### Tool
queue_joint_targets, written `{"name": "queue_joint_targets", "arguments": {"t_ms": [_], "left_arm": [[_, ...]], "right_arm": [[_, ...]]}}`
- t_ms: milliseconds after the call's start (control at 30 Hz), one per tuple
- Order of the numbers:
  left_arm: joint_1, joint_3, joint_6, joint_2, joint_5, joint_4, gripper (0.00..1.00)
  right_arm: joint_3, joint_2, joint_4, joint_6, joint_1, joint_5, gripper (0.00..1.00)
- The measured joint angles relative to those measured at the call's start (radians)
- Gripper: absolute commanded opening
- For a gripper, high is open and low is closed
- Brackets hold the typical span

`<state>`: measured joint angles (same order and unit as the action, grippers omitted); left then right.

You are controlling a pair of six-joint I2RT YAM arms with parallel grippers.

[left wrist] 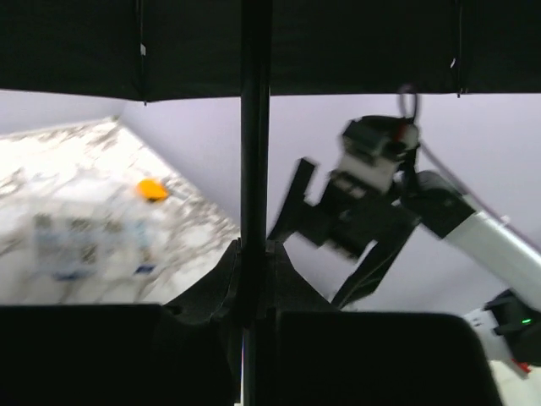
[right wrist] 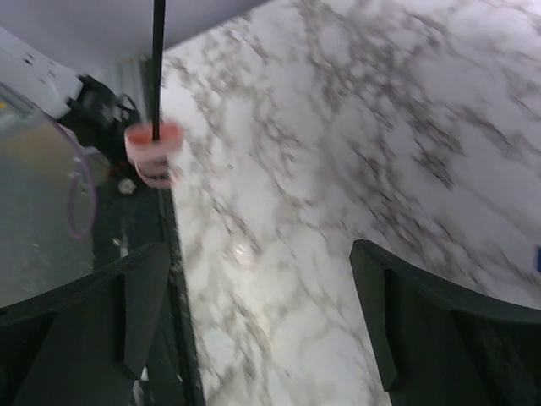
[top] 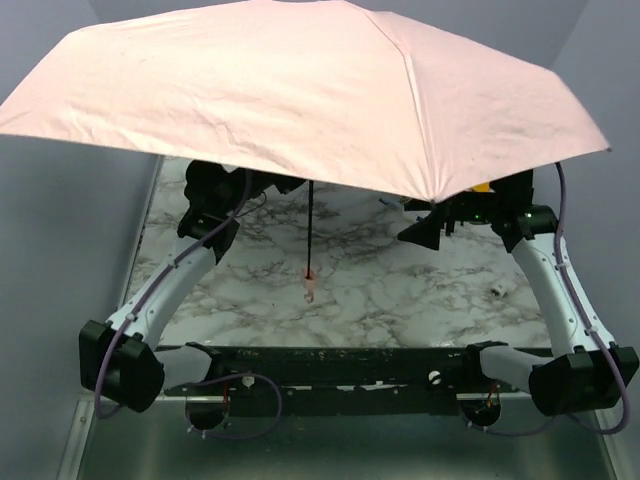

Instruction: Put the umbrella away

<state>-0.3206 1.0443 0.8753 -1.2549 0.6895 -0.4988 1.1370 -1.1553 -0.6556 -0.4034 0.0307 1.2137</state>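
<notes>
The umbrella (top: 300, 90) is open, its pale pink canopy spread over the back of the table. Its thin dark shaft (top: 311, 225) hangs down to a small pink handle (top: 310, 280) above the marble. In the left wrist view my left gripper (left wrist: 254, 262) is shut on the shaft (left wrist: 255, 127), under the dark ribs. From above, the canopy hides that gripper. My right gripper (top: 425, 232) stands open under the canopy's right edge, holding nothing. In its own view the right gripper (right wrist: 258, 313) is wide over bare marble, with the handle (right wrist: 153, 150) off to the left.
A clear labelled packet (left wrist: 89, 245) and a small orange object (left wrist: 152, 189) lie at the back of the marble table (top: 400, 290). A small white item (top: 497, 291) sits near the right arm. Grey walls close in both sides.
</notes>
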Motion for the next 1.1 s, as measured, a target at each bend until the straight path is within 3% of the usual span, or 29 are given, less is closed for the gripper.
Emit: {"name": "queue_joint_targets", "arguments": {"t_ms": [200, 333, 633, 933, 1033, 1100], "left_arm": [[-0.212, 0.032, 0.042, 0.061, -0.277, -0.01, 0.0], [-0.303, 0.046, 0.041, 0.056, -0.449, 0.023, 0.0], [-0.412, 0.136, -0.013, -0.029, -0.691, 0.09, 0.0], [-0.459, 0.187, -0.046, -0.107, -0.75, 0.112, 0.0], [-0.467, 0.19, -0.056, -0.107, -0.749, 0.112, 0.0], [-0.469, 0.19, -0.064, -0.107, -0.748, 0.112, 0.0]], "right_arm": [[0.114, -0.08, 0.251, 0.402, 0.295, -0.171, 0.97], [0.138, -0.118, 0.384, 0.606, 0.329, -0.217, 0.97], [0.131, -0.154, 0.591, 0.896, 0.369, -0.205, 0.8], [0.104, -0.159, 0.682, 1.008, 0.386, -0.185, 0.33], [0.087, -0.159, 0.692, 1.033, 0.387, -0.18, 0.34], [0.084, -0.159, 0.7, 1.044, 0.387, -0.174, 0.49]]}}
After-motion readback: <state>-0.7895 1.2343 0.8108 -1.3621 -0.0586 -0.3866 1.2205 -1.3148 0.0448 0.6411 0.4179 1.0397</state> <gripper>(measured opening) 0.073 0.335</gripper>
